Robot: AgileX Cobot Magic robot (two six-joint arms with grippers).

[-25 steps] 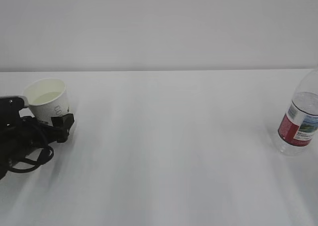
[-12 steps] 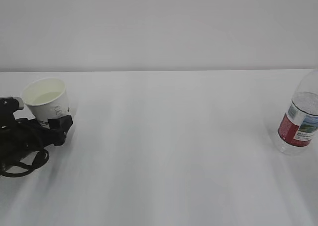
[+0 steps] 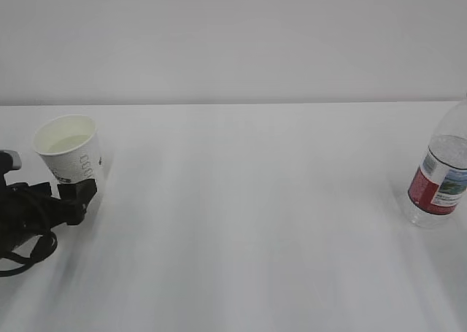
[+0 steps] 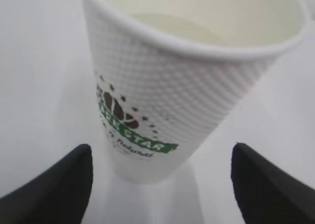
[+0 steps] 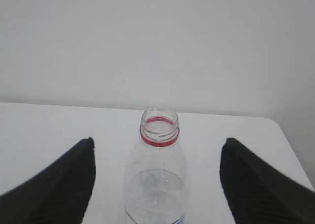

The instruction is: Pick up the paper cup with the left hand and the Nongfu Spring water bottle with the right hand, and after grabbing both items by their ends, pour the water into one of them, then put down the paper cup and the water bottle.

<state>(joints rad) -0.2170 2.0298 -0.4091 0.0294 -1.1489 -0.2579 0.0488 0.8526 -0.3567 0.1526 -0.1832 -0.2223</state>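
Since approx. one sec ago, we see the black left hand [image 3: 69, 195] has slid back toward the left edge, away from the small white tapered paper cup [image 3: 70, 148]; cup and bottle did not move. Wide free white table [image 3: 255, 215] lies between cup at far left and clear ribbed Nongfu Spring water bottle w/ red-and-white label [image 3: 440, 179] at right edge. Left fingers [image 4: 54, 184] are spread, not touching the cup. Right hand [image 5: 157, 179] is released too, fingers apart both sides of the uncapped bottle.
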